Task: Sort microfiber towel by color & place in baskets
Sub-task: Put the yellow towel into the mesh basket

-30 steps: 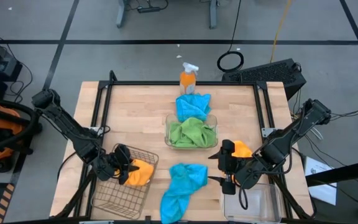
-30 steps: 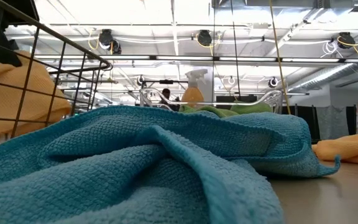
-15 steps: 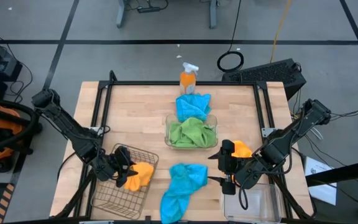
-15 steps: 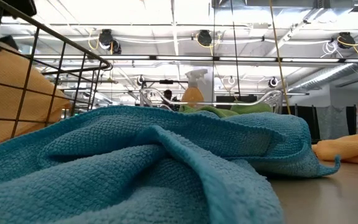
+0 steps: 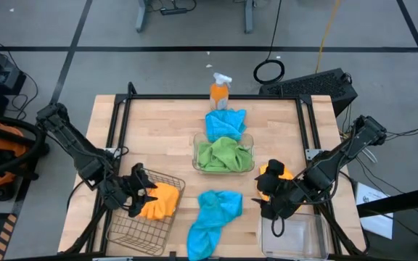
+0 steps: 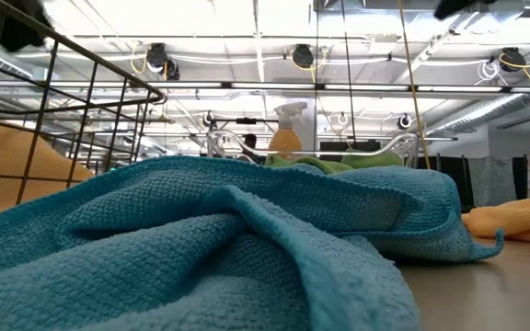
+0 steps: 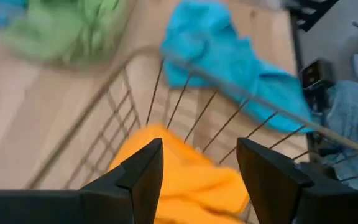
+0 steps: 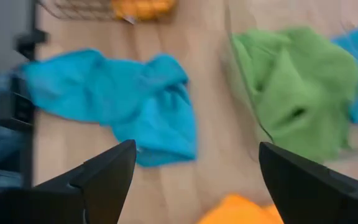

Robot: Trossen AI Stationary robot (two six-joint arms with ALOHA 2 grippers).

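Observation:
An orange-yellow towel (image 5: 160, 201) lies inside the wire mesh basket (image 5: 133, 228) at the front left; it also shows in the left wrist view (image 7: 179, 183). My left gripper (image 5: 137, 190) is open and empty just above it. A second orange-yellow towel (image 5: 282, 172) lies on the table at the right. My right gripper (image 5: 265, 190) is open beside it and touches nothing. A sky blue towel (image 5: 212, 216) lies crumpled at the front middle. Green towels (image 5: 223, 154) fill the middle clear basket (image 5: 196, 145). Another blue towel (image 5: 226, 123) lies behind it.
An orange spray bottle (image 5: 220, 90) stands at the far edge. A second clear plastic basket (image 5: 303, 235) stands at the front right, under my right arm. The front blue towel (image 6: 247, 248) fills most of the low view.
My left gripper has let go of the orange-yellow towel, which has sunk lower into the wire basket, and has risen a little. My right gripper has turned and moved toward the orange-yellow towel on the table's right.

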